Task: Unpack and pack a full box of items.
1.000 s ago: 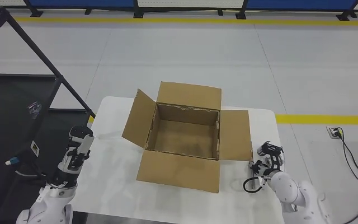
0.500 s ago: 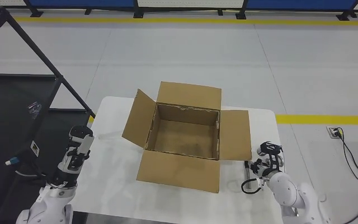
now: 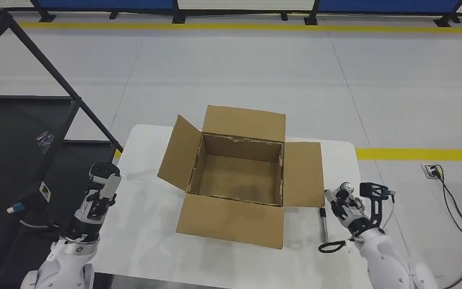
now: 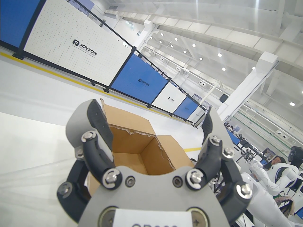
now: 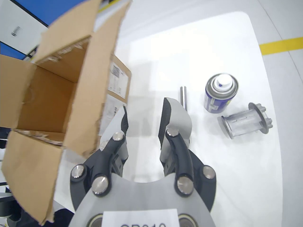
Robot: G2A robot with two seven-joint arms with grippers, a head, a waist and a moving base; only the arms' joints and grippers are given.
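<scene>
Cardboard box stood open in the middle of the white table, all four flaps folded outward and its brown floor showing from above. The left flap tilted up, the far one leaned back, the right one spread nearly level, and the near one spread outward, nearly level. A printed label sat on the box's right wall, under the right flap. On the table to the right of the box were three things: a thin metal rod lying just beside the right flap, a blue spray can standing upright with a white nozzle, and a grey flanged metal spool lying on its side just beside the can, apart from it. The right gripper hovered low over the table just to the right of the rod, its fingers narrowly parted with only tabletop between them; the tip of one finger was near the rod's end. The left gripper was at the table's near left edge, well apart from the box and pointing up at a slant — its fingers spread wide. Beyond the table ran a yellow floor line and a fence of blue and white panels.
</scene>
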